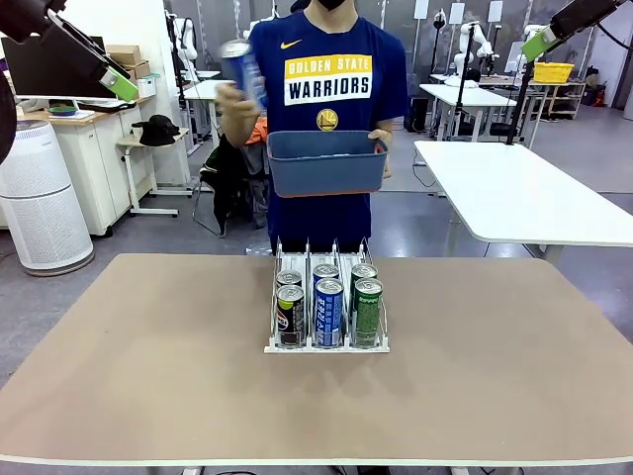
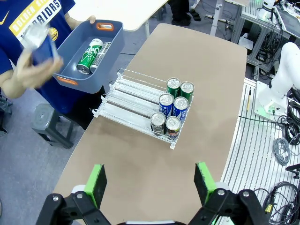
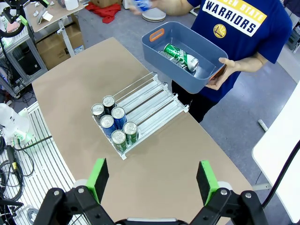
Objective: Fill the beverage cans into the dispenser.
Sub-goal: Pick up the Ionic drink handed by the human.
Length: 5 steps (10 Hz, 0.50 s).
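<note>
Left gripper [image 1: 121,87], right gripper [image 1: 537,44], front view: raised high at left and right; six beverage cans [image 1: 328,302] stand at near end of dispenser [image 1: 326,346]. Left wrist view: left gripper [image 2: 150,182] spread, empty. Right wrist view: right gripper [image 3: 152,180] released; green can [image 3: 180,54] in person's bin [image 3: 176,72].

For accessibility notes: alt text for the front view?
A person holds a blue-grey plastic bin and a raised blue drink can. On the tan table, a white three-lane wire dispenser holds six slim cans: black, blue, green.
</note>
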Each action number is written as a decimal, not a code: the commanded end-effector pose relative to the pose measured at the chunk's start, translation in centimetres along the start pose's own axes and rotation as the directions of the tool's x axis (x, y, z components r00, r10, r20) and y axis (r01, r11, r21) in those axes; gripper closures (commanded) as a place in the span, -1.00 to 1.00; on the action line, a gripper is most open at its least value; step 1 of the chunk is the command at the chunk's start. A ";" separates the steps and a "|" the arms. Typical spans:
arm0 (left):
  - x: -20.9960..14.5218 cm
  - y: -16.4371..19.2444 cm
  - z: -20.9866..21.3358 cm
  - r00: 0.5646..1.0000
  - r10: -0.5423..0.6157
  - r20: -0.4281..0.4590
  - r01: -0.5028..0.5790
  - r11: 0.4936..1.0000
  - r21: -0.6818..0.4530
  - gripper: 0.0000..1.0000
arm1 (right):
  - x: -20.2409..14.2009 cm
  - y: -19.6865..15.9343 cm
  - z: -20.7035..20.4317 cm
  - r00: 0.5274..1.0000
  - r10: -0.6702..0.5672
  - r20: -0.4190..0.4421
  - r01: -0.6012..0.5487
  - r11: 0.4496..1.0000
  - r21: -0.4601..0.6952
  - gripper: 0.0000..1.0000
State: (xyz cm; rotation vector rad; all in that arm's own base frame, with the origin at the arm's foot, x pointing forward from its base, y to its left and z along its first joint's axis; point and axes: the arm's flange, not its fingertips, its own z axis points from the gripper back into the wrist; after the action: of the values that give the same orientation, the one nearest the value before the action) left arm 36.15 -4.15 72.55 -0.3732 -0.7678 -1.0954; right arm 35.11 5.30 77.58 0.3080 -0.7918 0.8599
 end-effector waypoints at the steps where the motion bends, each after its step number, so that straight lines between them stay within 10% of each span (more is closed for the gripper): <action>1: 0.0 0.0 0.1 1.000 0.014 0.001 -0.014 1.000 -0.005 -1.00 | 0.0 0.1 0.0 1.000 0.001 0.000 -0.001 1.000 0.000 -1.00; 5: 0.0 0.0 0.1 1.000 0.014 0.001 -0.014 1.000 -0.005 -1.00 | 0.0 0.1 0.0 1.000 0.001 0.000 -0.001 1.000 0.000 -1.00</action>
State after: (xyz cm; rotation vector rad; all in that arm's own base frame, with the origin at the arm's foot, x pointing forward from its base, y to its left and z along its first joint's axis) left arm 36.15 -4.15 72.55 -0.3732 -0.7678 -1.0954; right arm 35.11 5.30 77.58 0.3080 -0.7918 0.8599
